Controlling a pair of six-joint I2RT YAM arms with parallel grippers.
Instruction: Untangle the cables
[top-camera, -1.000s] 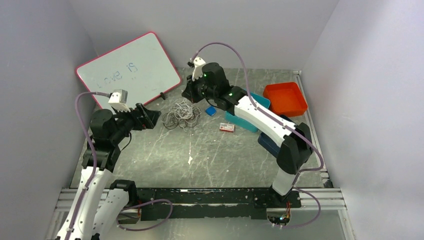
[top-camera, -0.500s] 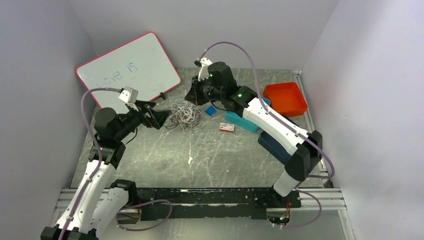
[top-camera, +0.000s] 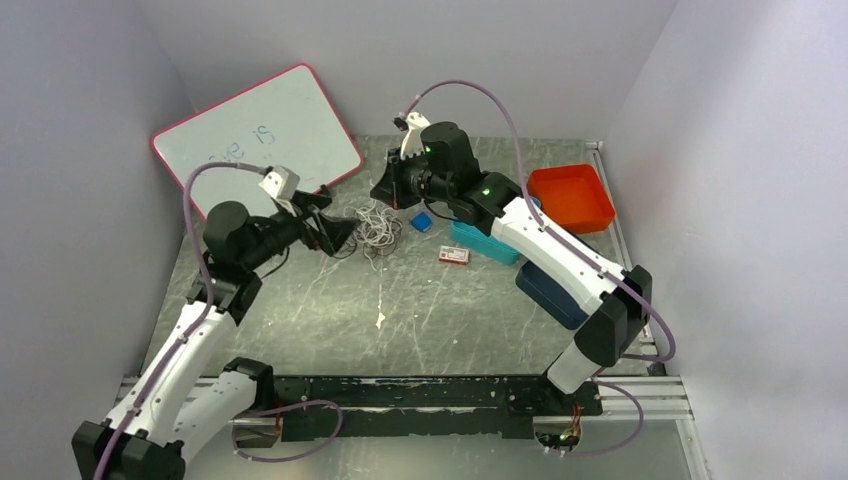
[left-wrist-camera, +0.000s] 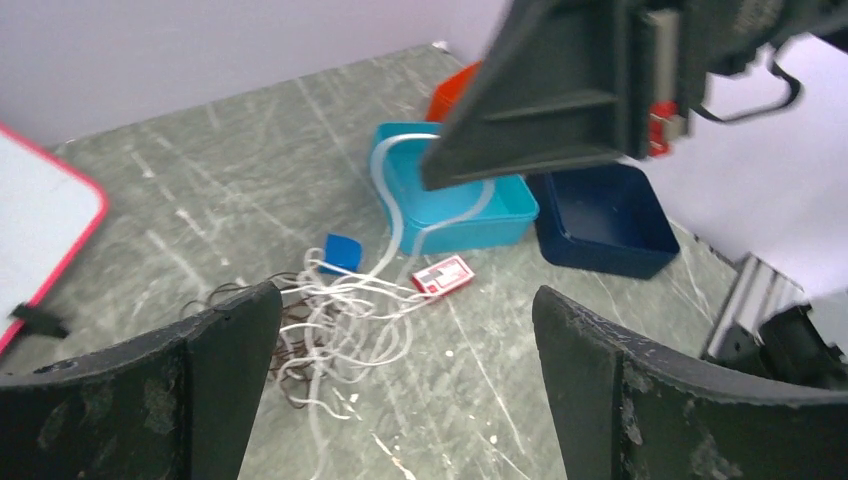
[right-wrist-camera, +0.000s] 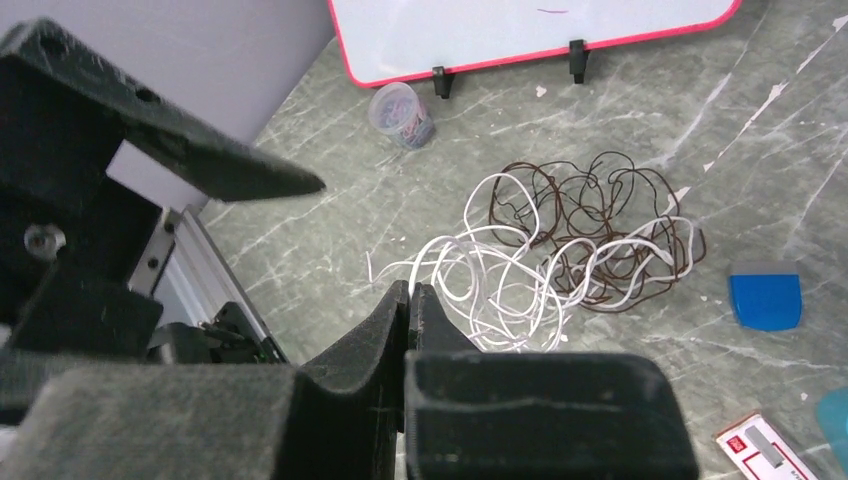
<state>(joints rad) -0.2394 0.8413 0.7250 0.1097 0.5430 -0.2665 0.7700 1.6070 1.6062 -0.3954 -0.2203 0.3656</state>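
Cables (top-camera: 378, 230) lie straight ahead of left gripper (top-camera: 345, 235), jaws wide, empty; right gripper (top-camera: 388, 190) closed, holding a white cable, toward far edge of table (top-camera: 430, 300)

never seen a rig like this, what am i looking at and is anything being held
Two robot arms are bolted at a table's near edge. One picture looks down from above; the other two come from a camera on each wrist. On the table lies a tangle of thin white and brown cables, with a whiteboard behind it and an orange tray, a teal tray and a dark blue tray to the right. The left gripper is wide open beside the tangle, holding nothing. The right gripper is shut and seems to pinch a white strand.
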